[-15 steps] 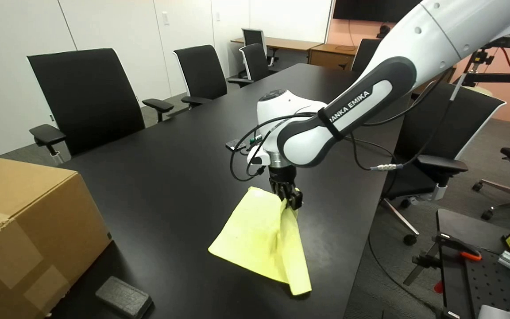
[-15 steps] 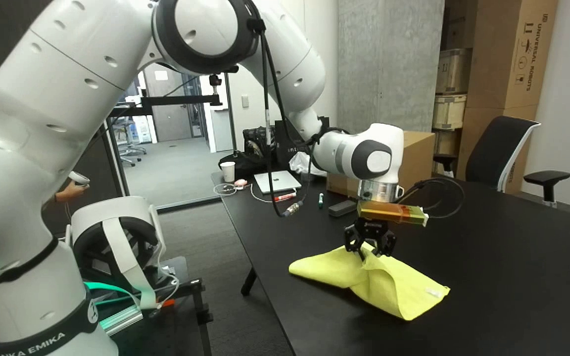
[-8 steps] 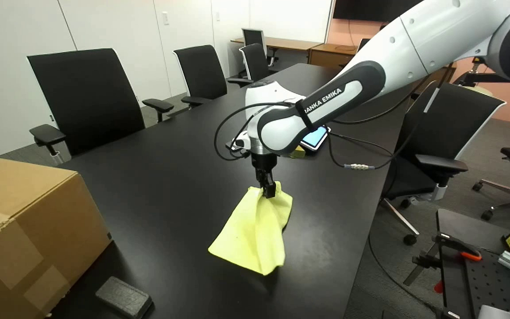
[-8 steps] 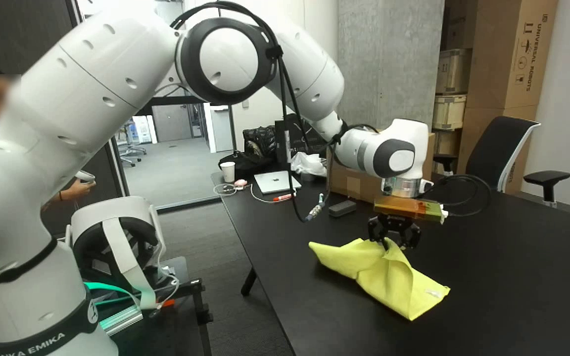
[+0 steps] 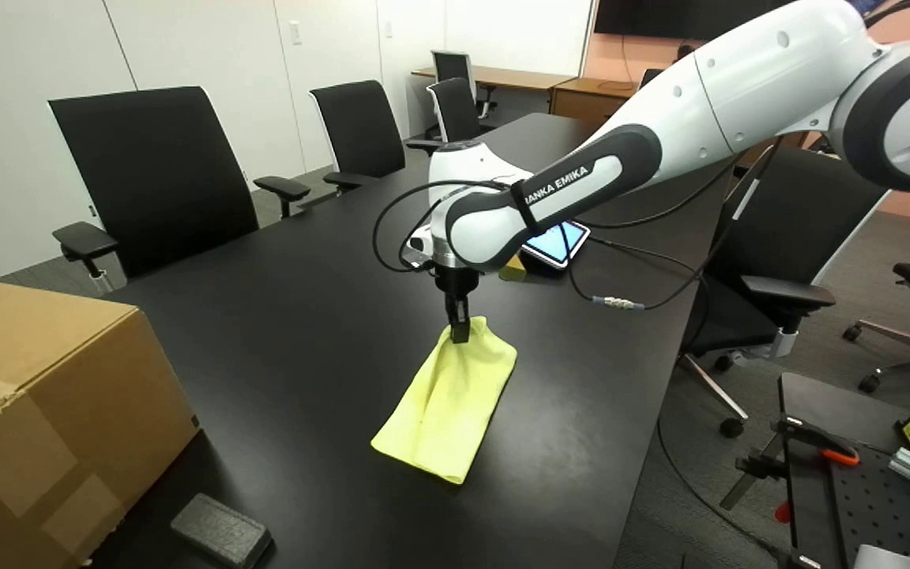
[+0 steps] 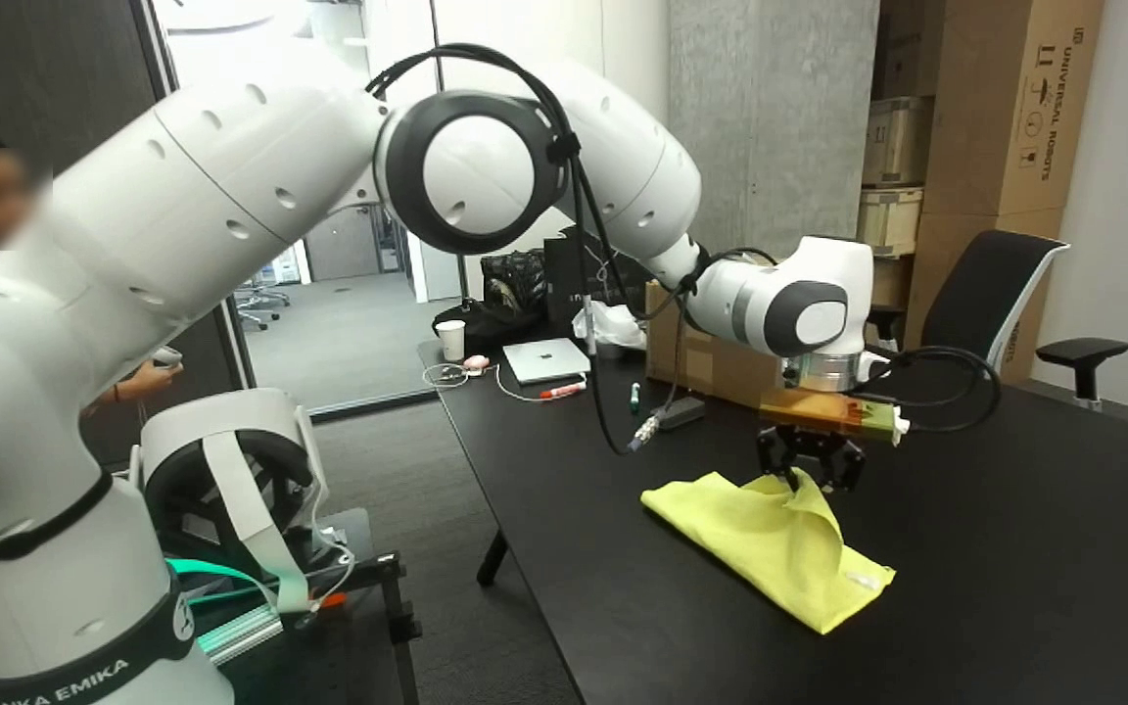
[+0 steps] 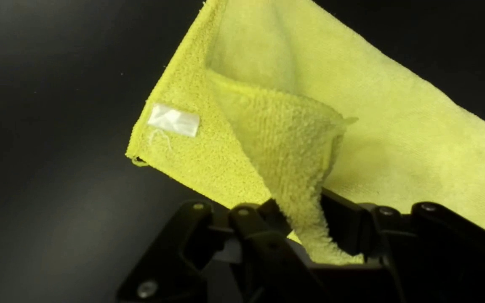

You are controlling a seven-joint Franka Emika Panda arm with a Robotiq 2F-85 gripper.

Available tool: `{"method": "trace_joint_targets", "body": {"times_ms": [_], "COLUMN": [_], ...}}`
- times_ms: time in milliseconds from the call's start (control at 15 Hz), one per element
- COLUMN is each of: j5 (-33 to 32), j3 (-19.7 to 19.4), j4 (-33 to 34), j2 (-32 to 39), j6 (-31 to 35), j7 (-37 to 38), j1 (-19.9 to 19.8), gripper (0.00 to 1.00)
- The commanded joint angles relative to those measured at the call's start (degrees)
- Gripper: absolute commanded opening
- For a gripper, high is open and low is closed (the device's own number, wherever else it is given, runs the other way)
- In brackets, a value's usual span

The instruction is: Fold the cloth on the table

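Note:
The pale yellow cloth [image 5: 443, 419] lies on the black table [image 5: 305, 363], folded over into a narrower strip. It also shows in an exterior view [image 6: 745, 534] with its far part raised to a peak. My gripper [image 5: 460, 332] is shut on the cloth's raised corner, a little above the table, as also seen in an exterior view [image 6: 804, 480]. In the wrist view the cloth [image 7: 394, 126] runs up between the fingers of the gripper [image 7: 303, 214] in a twisted strip. A white tag shows on the lower layer, left of the raised part.
A cardboard box [image 5: 68, 411] and a dark grey block [image 5: 222, 529] stand on the table. A tablet-like device [image 5: 558, 243] and a small yellow object [image 5: 513, 269] lie behind the gripper. A laptop [image 6: 546, 359] and a cup [image 6: 450, 338] stand farther off. A cart [image 5: 842, 466] is beside the table.
My gripper has moved toward the tagged side, carrying the held corner. The cloth's loose end has been pulled across, and the cloth now lies narrower and flatter over its lower layer.

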Motion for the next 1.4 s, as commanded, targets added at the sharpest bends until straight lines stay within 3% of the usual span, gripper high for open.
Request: {"method": "trace_joint_targets", "body": {"times_ms": [0,200,667,867,1133,1333], "j5": [0.06,0.92,1.99,-0.22,-5.43,-6.01], "j3": [1.16,3.67,6.68,3.08,-4.61,-5.57], "j4": [4.13,2.61,6.39,7.93,9.01,9.98], "j2": [2.63,0.56,1.32,3.38,7.45,10.12], "j6": [-0.95,1.92,4.33,2.74,0.92,0.86], "j7": [1.16,-0.7,-0.31,2.83,9.55,12.98], "j1": [0.31,-0.04,0.09,0.94,2.13,1.02], "gripper": [0.08,0.08,0.08,0.08,0.08,0.08]}}
